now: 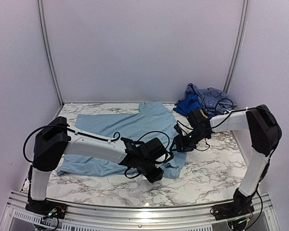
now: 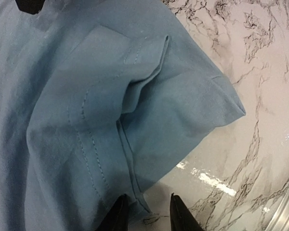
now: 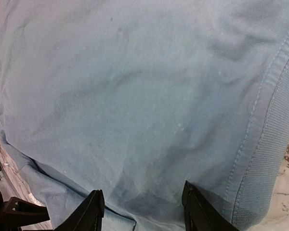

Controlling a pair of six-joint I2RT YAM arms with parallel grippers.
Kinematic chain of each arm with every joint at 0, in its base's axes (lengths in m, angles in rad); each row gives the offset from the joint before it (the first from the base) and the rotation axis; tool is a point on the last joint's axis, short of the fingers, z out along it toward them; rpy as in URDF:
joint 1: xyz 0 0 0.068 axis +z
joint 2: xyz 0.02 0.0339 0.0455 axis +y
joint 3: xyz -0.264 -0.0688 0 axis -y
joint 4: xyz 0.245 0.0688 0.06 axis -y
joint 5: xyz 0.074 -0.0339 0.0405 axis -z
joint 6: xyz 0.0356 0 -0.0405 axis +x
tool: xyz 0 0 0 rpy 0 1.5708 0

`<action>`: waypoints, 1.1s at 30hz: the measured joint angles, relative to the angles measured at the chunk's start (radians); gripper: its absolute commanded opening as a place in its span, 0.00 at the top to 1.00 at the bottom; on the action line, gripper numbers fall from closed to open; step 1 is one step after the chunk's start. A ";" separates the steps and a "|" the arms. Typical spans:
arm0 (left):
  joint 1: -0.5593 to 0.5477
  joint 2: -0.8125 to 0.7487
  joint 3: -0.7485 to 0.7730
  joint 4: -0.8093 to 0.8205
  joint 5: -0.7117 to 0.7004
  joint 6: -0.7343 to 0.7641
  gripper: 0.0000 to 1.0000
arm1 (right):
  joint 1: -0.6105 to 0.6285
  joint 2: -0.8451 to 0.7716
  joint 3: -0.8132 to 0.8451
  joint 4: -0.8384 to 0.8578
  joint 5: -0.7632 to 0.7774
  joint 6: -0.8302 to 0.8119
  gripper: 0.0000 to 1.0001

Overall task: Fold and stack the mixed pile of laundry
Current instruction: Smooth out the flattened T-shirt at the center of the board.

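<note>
The 2 arms reach inward from the near edge of the marble table (image 1: pixel 207 168) over the pale sky-blue T-shirt (image 1: pixel 120 127). The left gripper (image 2: pixel 145 217) is the nearer one, low at the shirt's near right corner. In its wrist view the 2 black fingertips (image 2: pixel 118 216) stand part-way apart, and the shirt's stitched hem (image 2: pixel 127 163) runs down between them. Bare marble shows in the gap beside the hem, so the jaws are not clamped on the cloth (whether either tip brushes it cannot be told). Just beyond the tips the cloth is folded over itself in a soft ridge, and a loose corner juts onto the marble to the right.

A little farther in, the right gripper (image 3: pixel 143 211) hangs over the shirt's right edge, close to the left one. Its jaws stand about half open and may hold the shirt, with smooth pale cloth filling the space between and ahead of them. A ribbed band (image 3: pixel 277 159) with stitching beside it runs along the right of that view.

The T-shirt lies spread out, slightly wrinkled, across the left and middle of the table. In the far right corner the navy-and-white small-check shirt (image 1: pixel 212 98) sits in a heap. The bright royal-blue piece (image 1: pixel 187 103) touches its left side, just beside the T-shirt's far edge.
</note>
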State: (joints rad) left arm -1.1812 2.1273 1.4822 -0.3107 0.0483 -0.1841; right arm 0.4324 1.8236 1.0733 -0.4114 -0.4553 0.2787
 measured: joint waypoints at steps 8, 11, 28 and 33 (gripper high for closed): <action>-0.031 -0.024 -0.045 0.013 -0.069 0.029 1.00 | -0.001 0.016 0.000 0.042 0.004 -0.004 0.46; -0.071 -0.082 -0.128 0.019 -0.066 0.037 1.00 | -0.002 0.018 0.000 0.051 0.004 -0.011 0.46; -0.213 -0.487 -0.558 -0.030 -0.052 0.063 0.89 | -0.003 0.006 -0.011 0.046 0.008 -0.056 0.44; -0.238 -0.548 -0.525 -0.060 -0.112 0.058 0.34 | 0.000 -0.057 -0.013 -0.042 0.050 -0.071 0.41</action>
State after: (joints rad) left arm -1.4189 1.5791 0.9573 -0.3706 -0.0639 -0.1265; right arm 0.4328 1.7664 1.0599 -0.4530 -0.4049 0.2081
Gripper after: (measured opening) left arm 0.441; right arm 0.579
